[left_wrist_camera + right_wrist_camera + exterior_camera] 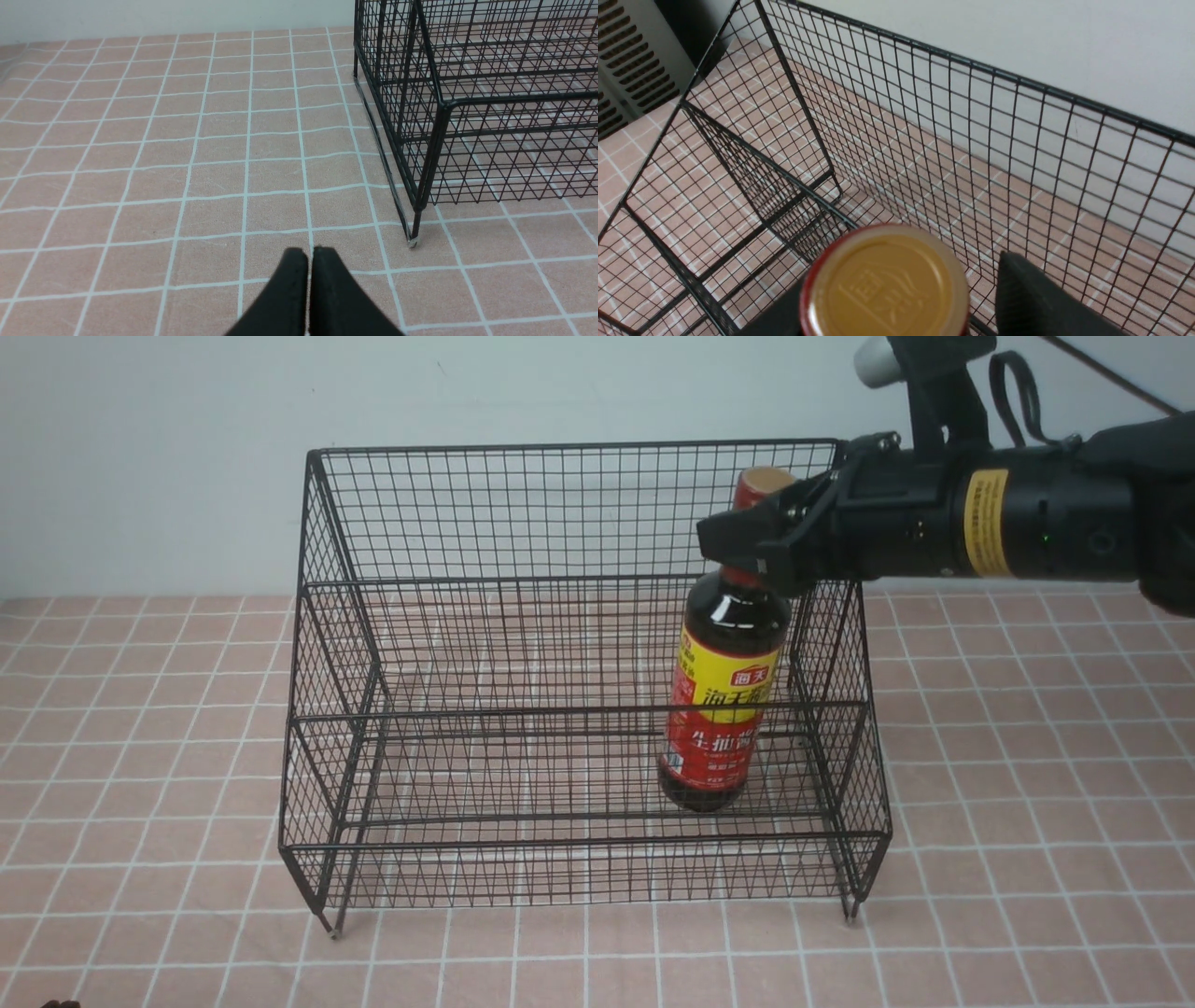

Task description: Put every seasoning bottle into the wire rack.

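The seasoning bottle (719,709), dark with a red neck, tan cap and yellow-and-red label, stands upright on the lower shelf at the right end of the black wire rack (485,504). My right gripper (756,546) reaches in from the right at the bottle's neck. In the right wrist view the tan cap (885,284) sits between the jaws of the gripper (896,298), and one finger (1027,298) stands apart from it with rack mesh (924,116) showing in the gap. My left gripper (308,252) is shut and empty over the tablecloth, near the rack's front left leg (413,233).
A pink checked tablecloth (1027,803) covers the table around the rack. A pale wall (187,448) stands behind. A grey vented panel (630,56) shows beyond the rack's far end in the right wrist view.
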Controlling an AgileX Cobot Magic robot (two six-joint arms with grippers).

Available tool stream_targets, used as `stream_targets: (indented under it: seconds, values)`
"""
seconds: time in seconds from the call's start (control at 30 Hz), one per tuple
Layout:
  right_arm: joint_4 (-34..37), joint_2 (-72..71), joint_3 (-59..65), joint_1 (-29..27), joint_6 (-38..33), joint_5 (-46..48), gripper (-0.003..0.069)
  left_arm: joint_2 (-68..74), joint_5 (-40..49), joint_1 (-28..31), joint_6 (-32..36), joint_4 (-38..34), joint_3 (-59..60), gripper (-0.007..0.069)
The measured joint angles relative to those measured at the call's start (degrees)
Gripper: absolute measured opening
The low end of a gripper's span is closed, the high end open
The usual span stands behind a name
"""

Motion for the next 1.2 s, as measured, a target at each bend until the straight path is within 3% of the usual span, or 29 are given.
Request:
stream_targets:
  seconds: [0.4, 0.53, 0.67, 0.73, 0.9, 0.97, 1.07, 1.2]
  values:
    - [0.0, -17.4, 0.0, 0.0, 0.1, 1.1, 0.0392, 0.0, 0.0, 0.0, 0.0, 0.0, 0.0, -0.0007]
    - [0.0, -24.3, 0.0, 0.0, 0.1, 1.1, 0.0327, 0.0, 0.0, 0.0, 0.0, 0.0, 0.0, -0.0007]
    - [0.0, -29.8, 0.3, 0.0, 0.1, 1.1, 0.019, 0.0, 0.0, 0.0, 0.0, 0.0, 0.0, -0.0007]
    - [0.0, -33.3, 2.0, 0.0, 0.1, 1.6, 0.0074, 0.0, 0.0, 0.0, 0.0, 0.0, 0.0, -0.0007]
    - [0.0, -37.7, 7.7, 0.0, -1.1, 3.8, -0.0006, 0.0, 0.0, 0.0, 0.0, 0.0, 0.0, -0.0007]
    - [0.0, -38.9, 10.1, 0.0, -3.8, 5.8, -0.001, 0.0, 0.0, 0.0, 0.0, 0.0, 0.0, -0.0007]
    - [0.0, -40.9, 13.9, 0.0, -14.3, 11.8, -0.0011, 0.0, 0.0, 0.0, 0.0, 0.0, 0.0, -0.0007]
    - [1.2, -43.3, 18.4, 0.0, -41.0, 29.7, -0.0011, 0.0, 0.0, 0.0, 0.0, 0.0, 0.0, -0.0007]
